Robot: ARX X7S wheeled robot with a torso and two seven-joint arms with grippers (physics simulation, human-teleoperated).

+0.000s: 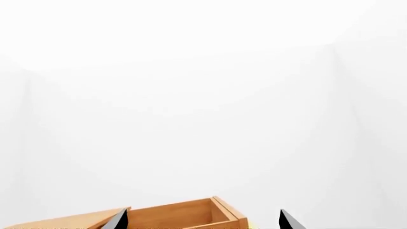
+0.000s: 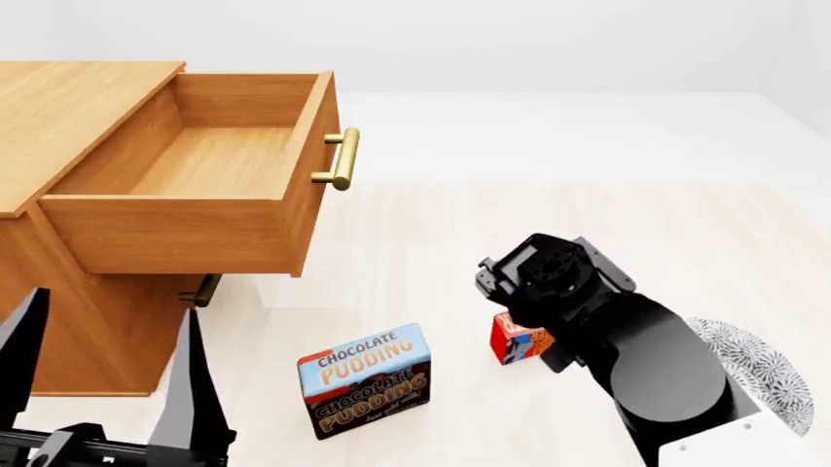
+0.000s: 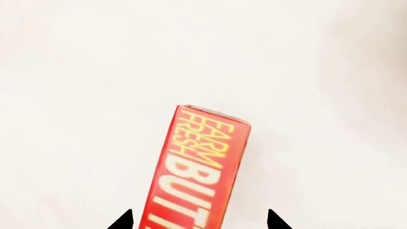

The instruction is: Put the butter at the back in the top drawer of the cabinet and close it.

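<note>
The cabinet (image 2: 65,107) stands at the left of the head view, light-brown wood, and its top drawer (image 2: 195,229) is pulled far out, showing a bare wooden inside and a brass bar handle (image 2: 341,159) on its front. Below the drawer's front edge part of a 2nd brass handle (image 2: 201,290) shows on a lower drawer. On the pale floor (image 2: 585,175) in front of the cabinet stands the Chocolate Pudding box (image 2: 365,380), blue and brown, tilted a little. To its right, well apart from it, is the butter (image 2: 517,341), a small red box that is partly hidden behind the right arm (image 2: 649,360). In the right wrist view the butter (image 3: 200,171) lies between the 2 dark fingertips (image 3: 124,220) of the right tool (image 3: 198,220), its "FARM FRESH" lettering facing the camera; the tips stand apart on either side of the box with a gap on each side, so the tool is spread and not gripping. The left tool (image 2: 111,375) shows at the lower left of the head view, its 2 dark fingers held wide apart and holding nothing. In the left wrist view its tips frame a corner of the drawer (image 1: 184,214) below a plain white background.
</note>
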